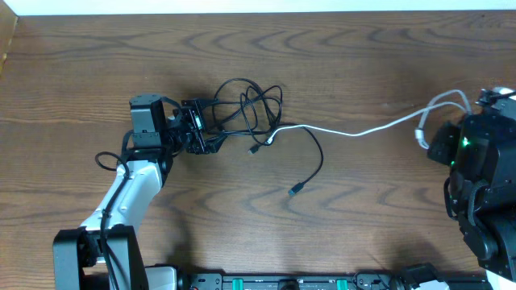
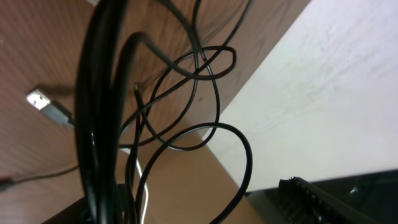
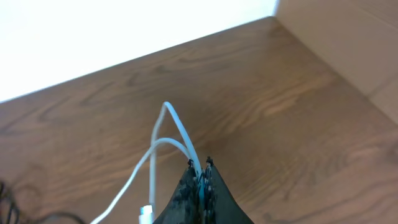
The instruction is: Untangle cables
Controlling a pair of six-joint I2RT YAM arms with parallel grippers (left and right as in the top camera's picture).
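From overhead, my left hand [image 1: 203, 127] is spread wide at the left edge of the tangle of black cables [image 1: 251, 105], whose loops lie on the bench [image 1: 363, 56]. One black end trails down to a plug [image 1: 295, 190]. The white cable [image 1: 363, 130] runs from the tangle across to my right hand [image 1: 425, 137].

Through my left wrist camera, the black cables [image 2: 214, 93] loop close in front of the lens. A silver plug [image 2: 45, 102] lies on the wood, and a bit of the white cable [image 2: 142, 186] shows below.

Through my right wrist camera, my right hand [image 3: 200, 186] is pressed together, pinching the white cable [image 3: 177, 124], which arches up and falls away to the left.
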